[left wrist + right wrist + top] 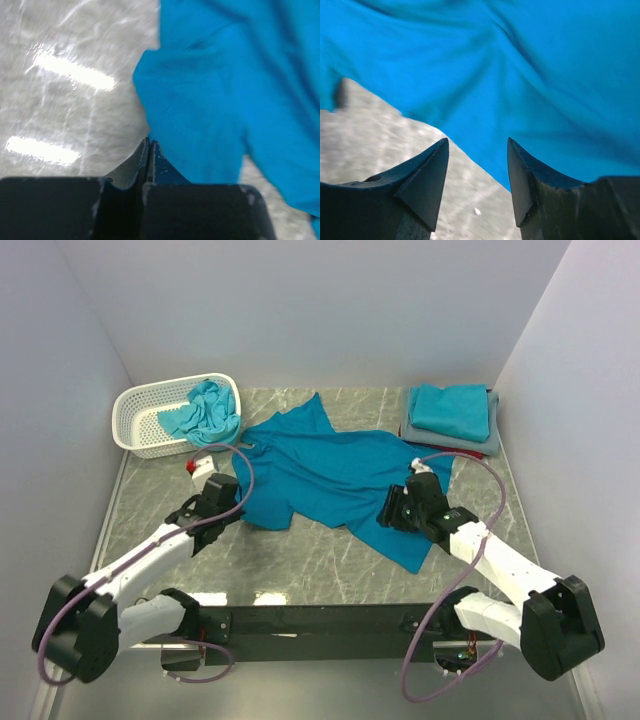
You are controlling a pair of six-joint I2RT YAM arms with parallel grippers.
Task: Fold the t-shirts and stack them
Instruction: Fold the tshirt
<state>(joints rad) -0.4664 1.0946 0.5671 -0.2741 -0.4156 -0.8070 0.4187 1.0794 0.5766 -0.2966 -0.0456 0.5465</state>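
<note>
Across grey marbled worktop point(330, 560) between pale walls, seeing a teal t-shirt point(330, 475) lying spread and rumpled. Finding the left claw point(148, 144) at that shirt's left edge, pinching fully closed on the edge of a sleeve. Finding the right claw point(476, 145) over that shirt's near right hem, gaping apart, gripping nothing. Noting a folded stack point(452, 415), teal over grey, sitting behind-right of that shirt, and crumpled turquoise shirts point(208, 412) filling a white basket point(140, 415) behind-left of it.
</note>
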